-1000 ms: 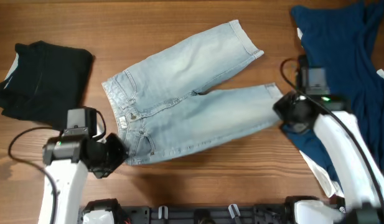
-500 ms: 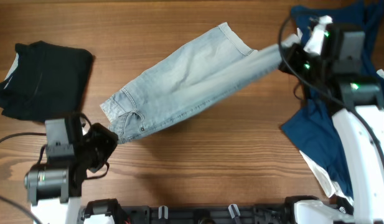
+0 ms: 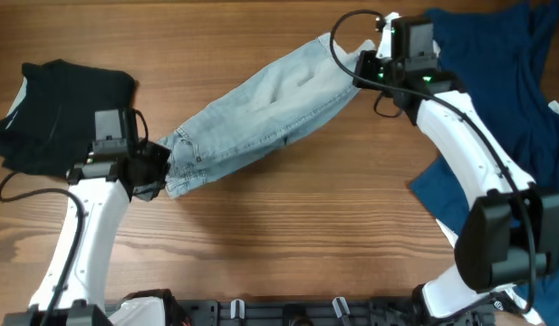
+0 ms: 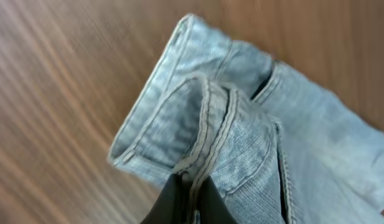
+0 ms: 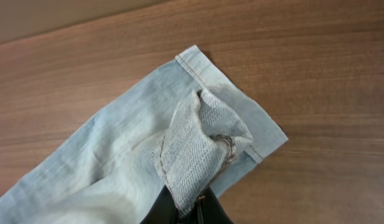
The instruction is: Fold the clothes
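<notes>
The light-blue denim shorts [image 3: 261, 113] lie folded lengthwise in a long diagonal strip, waistband at lower left, leg hems at upper right. My left gripper [image 3: 155, 169] is shut on the waistband [image 4: 204, 134]. My right gripper [image 3: 365, 68] is shut on the upper leg hem [image 5: 204, 143], with the other leg's hem [image 5: 232, 102] flat under it. The black garment [image 3: 62, 113] lies at the far left. The navy garment [image 3: 505, 100] lies at the right, under my right arm.
A white cloth edge [image 3: 469, 254] shows under the navy garment at the lower right. Bare wooden table [image 3: 279, 244] lies in front of the shorts. The arm bases [image 3: 288, 312] stand at the front edge.
Both grippers have carried one leg of the shorts up and over the other, folding them lengthwise. The left gripper moved up with the waistband, the right moved up-left with the hem.
</notes>
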{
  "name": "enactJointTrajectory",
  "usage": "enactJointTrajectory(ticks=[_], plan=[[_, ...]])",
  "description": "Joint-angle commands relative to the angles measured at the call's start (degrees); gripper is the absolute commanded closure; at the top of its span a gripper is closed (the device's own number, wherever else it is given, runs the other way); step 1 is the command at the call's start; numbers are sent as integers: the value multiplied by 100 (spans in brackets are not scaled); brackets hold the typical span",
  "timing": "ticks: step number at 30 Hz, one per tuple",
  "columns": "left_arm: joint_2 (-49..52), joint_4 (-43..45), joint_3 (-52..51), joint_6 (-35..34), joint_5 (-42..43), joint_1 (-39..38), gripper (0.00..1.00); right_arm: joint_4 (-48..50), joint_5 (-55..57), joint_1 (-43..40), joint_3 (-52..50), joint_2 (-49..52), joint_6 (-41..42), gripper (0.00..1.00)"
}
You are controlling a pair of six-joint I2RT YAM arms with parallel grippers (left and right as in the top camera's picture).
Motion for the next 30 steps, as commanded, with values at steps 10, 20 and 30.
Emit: enactJointTrajectory(ticks=[10, 20, 30], plan=[[39, 894, 70, -118, -415, 57, 95, 1287, 133, 136, 168, 374, -48, 96], [1303, 2826, 70, -94, -1316, 105, 41, 3418, 24, 400, 166, 1698, -52, 19], [699, 691, 68, 796, 120, 343, 49, 1515, -1040, -446, 166, 1558, 393, 25]])
